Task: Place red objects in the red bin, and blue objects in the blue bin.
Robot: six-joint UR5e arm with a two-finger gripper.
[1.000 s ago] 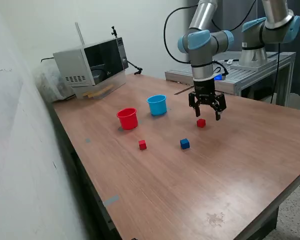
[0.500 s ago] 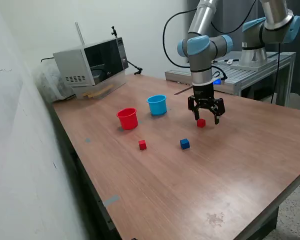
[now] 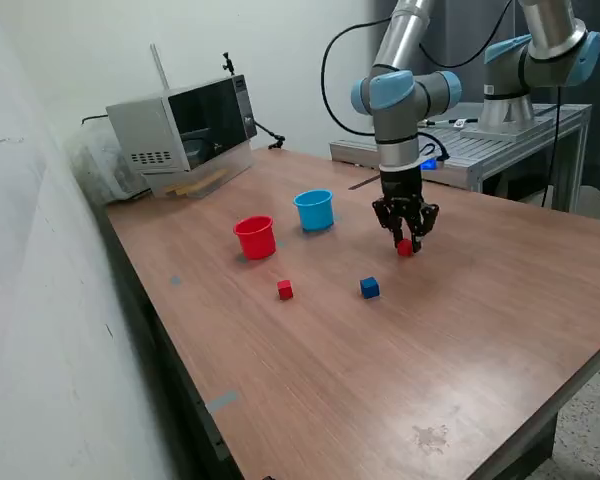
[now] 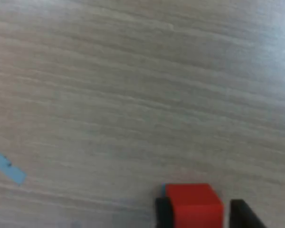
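My gripper point(image 3: 405, 243) is down at the table with its fingers drawn in on a small red cube point(image 3: 405, 248). In the wrist view the red cube point(image 4: 194, 206) sits between the two black fingertips point(image 4: 164, 211), one touching it and the other very close. A second red cube point(image 3: 285, 290) and one dark blue cube point(image 3: 369, 288) lie nearer the table's front. I see no second blue cube. The red cup point(image 3: 255, 238) and the light blue cup point(image 3: 315, 210) stand upright toward the exterior view's left of my gripper.
A microwave point(image 3: 180, 130) stands at the far left corner of the wooden table point(image 3: 380, 380). A second robot arm point(image 3: 540, 60) is mounted on a metal bench behind. A strip of blue tape point(image 4: 7, 166) lies on the table in the wrist view.
My gripper has come down from above and beside the red cube onto it, and its fingers have drawn in from wide open. The cubes and cups have not moved.
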